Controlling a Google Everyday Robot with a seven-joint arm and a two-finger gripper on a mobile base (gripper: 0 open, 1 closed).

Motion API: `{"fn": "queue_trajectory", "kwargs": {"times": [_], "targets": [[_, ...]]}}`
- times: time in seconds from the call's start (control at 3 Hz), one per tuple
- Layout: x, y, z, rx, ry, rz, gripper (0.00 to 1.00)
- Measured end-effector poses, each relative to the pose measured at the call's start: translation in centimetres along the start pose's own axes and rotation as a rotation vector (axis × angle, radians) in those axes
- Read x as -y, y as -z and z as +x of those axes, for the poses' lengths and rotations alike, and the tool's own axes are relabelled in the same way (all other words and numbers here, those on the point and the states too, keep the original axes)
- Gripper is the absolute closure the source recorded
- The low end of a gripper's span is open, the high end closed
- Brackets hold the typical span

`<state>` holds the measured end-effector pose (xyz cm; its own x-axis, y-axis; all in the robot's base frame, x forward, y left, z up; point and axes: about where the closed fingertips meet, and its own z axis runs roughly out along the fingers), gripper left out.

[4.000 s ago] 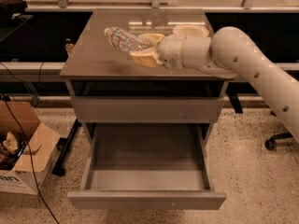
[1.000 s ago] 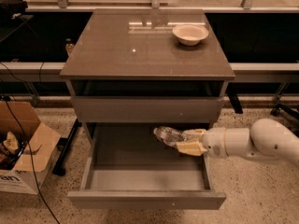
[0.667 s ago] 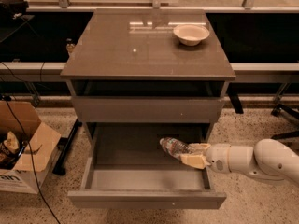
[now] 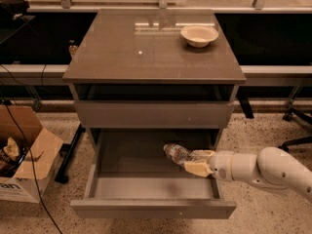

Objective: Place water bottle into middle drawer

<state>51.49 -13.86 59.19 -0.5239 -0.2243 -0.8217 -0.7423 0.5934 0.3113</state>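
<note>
Front: open middle drawer (image 4: 146,186); over its right half, gripper (image 4: 196,162) on arm entering from right; tan fingers (image 4: 202,154) closed around one end of water bottle (image 4: 177,153), one above, one below; rest of bottle jutting left past fingertips, inside drawer; behind, shut upper drawer front (image 4: 153,114); farthest, white bowl (image 4: 199,35) on cabinet top (image 4: 136,52), right rear.

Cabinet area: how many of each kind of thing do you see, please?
Bottle: 1
Bowl: 1
Drawers: 2, upper drawer shut, middle drawer open
Box: 1
Gripper: 1, gripping the bottle over the middle drawer
Total: 6
</note>
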Motion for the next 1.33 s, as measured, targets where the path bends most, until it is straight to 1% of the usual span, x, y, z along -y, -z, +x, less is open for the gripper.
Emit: {"fn": "queue_trajectory", "kwargs": {"times": [0.33, 0.67, 1.0, 1.33], "targets": [[-0.2, -3.3, 2.7, -0.01, -0.052, -0.032, 1.0], [-0.6, -8.0, 6.3, -0.048, -0.113, -0.082, 0.98], [-0.8, -10.8, 7.5, -0.076, -0.114, -0.092, 0.75], [-0.8, -13.6, 7.6, -0.089, -0.107, -0.109, 0.51]]}}
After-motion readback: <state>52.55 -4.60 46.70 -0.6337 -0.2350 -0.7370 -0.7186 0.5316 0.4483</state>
